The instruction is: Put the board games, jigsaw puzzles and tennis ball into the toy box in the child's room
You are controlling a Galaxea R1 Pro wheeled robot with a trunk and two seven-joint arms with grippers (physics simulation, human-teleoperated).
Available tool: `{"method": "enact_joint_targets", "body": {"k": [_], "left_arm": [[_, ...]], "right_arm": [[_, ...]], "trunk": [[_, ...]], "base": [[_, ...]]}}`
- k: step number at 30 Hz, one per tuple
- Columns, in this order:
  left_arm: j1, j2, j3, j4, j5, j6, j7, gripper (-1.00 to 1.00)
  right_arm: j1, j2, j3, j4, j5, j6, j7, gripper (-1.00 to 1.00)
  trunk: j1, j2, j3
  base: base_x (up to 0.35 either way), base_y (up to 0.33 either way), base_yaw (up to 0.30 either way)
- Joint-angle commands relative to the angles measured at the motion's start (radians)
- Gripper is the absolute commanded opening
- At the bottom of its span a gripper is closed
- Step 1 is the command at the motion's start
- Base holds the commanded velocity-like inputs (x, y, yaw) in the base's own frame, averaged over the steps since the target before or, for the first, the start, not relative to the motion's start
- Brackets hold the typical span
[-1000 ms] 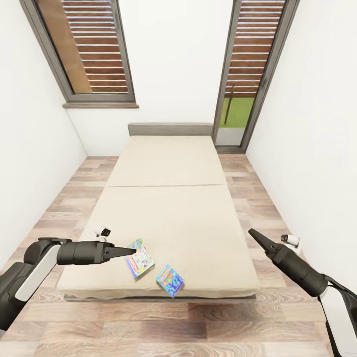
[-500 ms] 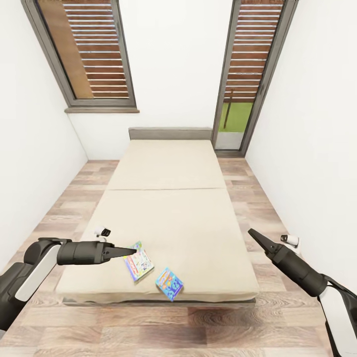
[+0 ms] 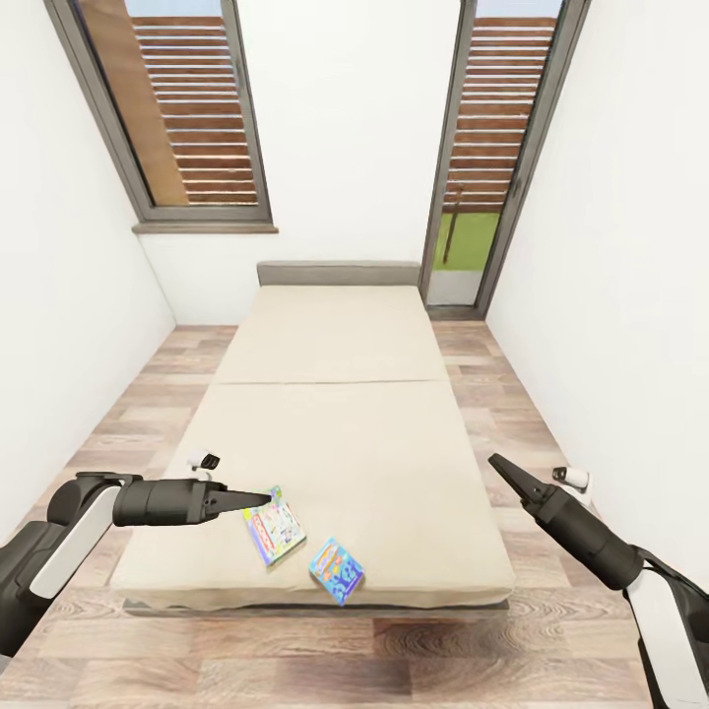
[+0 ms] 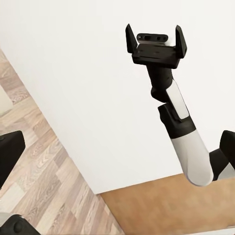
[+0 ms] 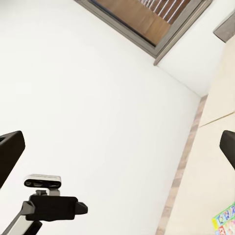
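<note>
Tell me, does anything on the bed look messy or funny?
Only a little. Two board games lie crooked near the foot of the bed, one close to its edge. Nothing looks broken or spilled.

Board game (image 3: 275, 525): flat rectangular box, white lid with colourful print and a red-and-blue edge, laid face up near the foot of the bed (image 3: 394, 433), turned at an angle to the mattress edge.

Board game (image 3: 337, 568): smaller flat box, blue lid with multicoloured print, laid face up just beside the first, apart from it, closer to the foot edge, also turned diagonally.
</note>
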Motion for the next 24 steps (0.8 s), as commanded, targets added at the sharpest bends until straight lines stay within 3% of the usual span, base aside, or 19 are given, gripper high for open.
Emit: {"method": "enact_joint_targets", "body": {"k": [1,24], "left_arm": [[-0.001,0.001,-0.002,0.0,0.002,0.005,-0.002,1.0],[-0.001,0.001,-0.001,0.0,0.002,0.005,-0.001,1.0]], "right_arm": [[-0.001,0.001,-0.001,0.0,-0.004,0.006,0.001,1.0],[-0.001,0.0,-0.001,0.0,-0.004,0.006,0.001,1.0]], "trunk": [[0.001,-0.002,0.0],[0.001,-0.002,0.038]], "base": [[0.0,0.0,0.0],[0.0,0.0,0.0]]}}
